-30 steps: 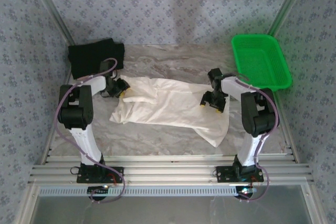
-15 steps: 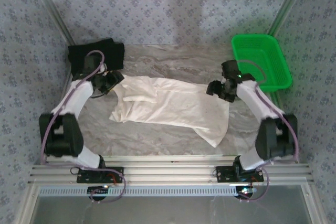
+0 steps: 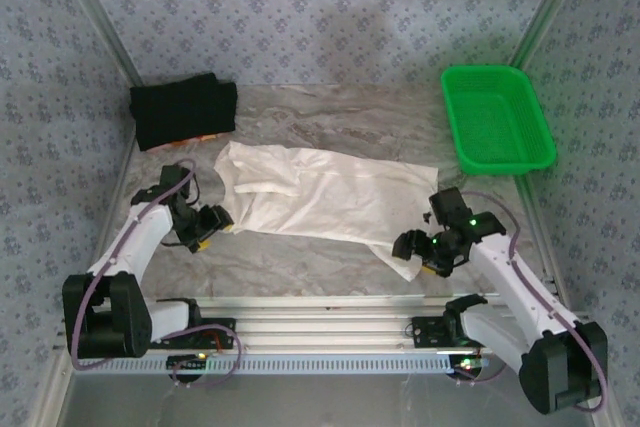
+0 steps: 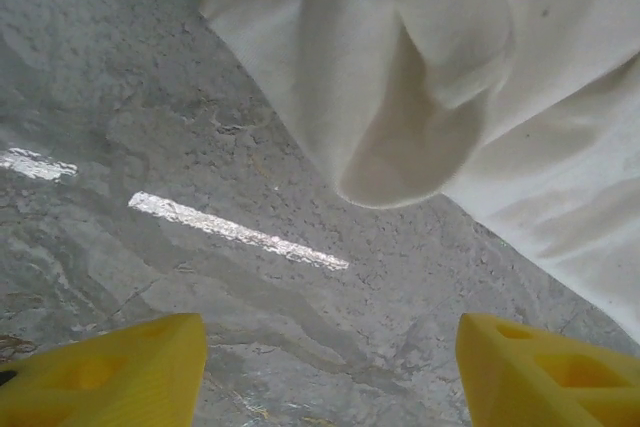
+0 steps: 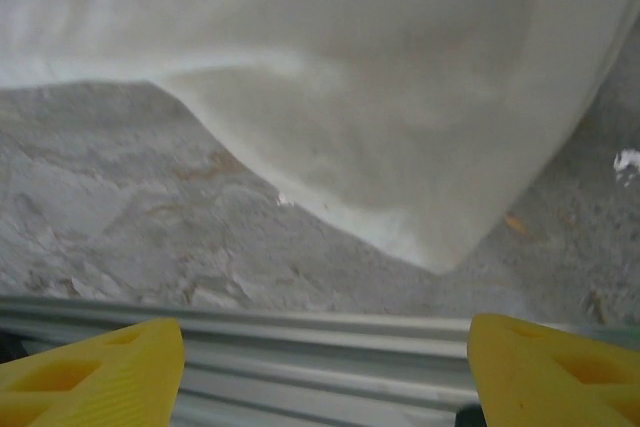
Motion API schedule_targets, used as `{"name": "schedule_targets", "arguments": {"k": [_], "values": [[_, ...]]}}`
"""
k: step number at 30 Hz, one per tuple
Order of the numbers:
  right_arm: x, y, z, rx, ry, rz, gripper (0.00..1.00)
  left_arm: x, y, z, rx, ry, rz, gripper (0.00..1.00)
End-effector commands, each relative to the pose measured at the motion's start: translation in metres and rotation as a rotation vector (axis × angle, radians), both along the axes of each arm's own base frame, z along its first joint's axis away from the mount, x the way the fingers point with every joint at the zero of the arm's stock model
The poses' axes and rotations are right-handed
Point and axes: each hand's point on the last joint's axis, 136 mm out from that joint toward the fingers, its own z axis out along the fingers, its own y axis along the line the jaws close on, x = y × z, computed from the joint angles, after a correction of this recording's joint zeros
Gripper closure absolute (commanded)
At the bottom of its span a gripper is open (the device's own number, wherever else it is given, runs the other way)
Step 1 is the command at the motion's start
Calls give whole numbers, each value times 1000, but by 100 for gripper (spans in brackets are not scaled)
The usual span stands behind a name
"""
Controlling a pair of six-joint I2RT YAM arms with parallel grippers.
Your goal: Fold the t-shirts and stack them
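I am watching the cream shirt (image 3: 330,202) lying spread and rumpled across the middle of the table (image 3: 330,112), its near right corner reaching toward the front rail (image 3: 320,322). Folds are hiding which side is facing up. The black shirt (image 3: 183,112) is sitting folded at the far left corner, well apart from it, with an orange bit at its near edge too small to read. From overhead, the left gripper (image 3: 208,229) is hovering just beside the cream shirt's left edge and the right gripper (image 3: 418,250) at that near right corner, but I am not making out either jaw gap there. The wrist cameras are settling it. The left fingers (image 4: 100,372) are standing wide apart over bare tabletop, with a rounded sleeve end ahead. The right fingers (image 5: 90,367) are spread likewise with nothing between them, the shirt's corner ahead and the rail below. The green basket (image 3: 540,122) is sitting far right.
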Motion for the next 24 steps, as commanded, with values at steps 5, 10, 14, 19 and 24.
{"name": "schedule_targets", "arguments": {"k": [5, 10, 14, 19, 24], "values": [[-12, 5, -16, -19, 68, -16, 24, 13, 17, -16, 101, -36, 24, 35], [-15, -7, -30, -122, 111, -45, 26, 38, 9, -28, 43, -122, 65, 37], [-10, -5, -33, -127, 101, -59, 27, 52, 5, -33, 15, -170, 78, 38], [-9, -1, -39, -144, 115, -40, 29, 63, 5, -43, 17, -193, 83, 40], [-1, 6, -46, -143, 122, -32, 32, 77, 2, -44, 33, -236, 75, 44]]}}
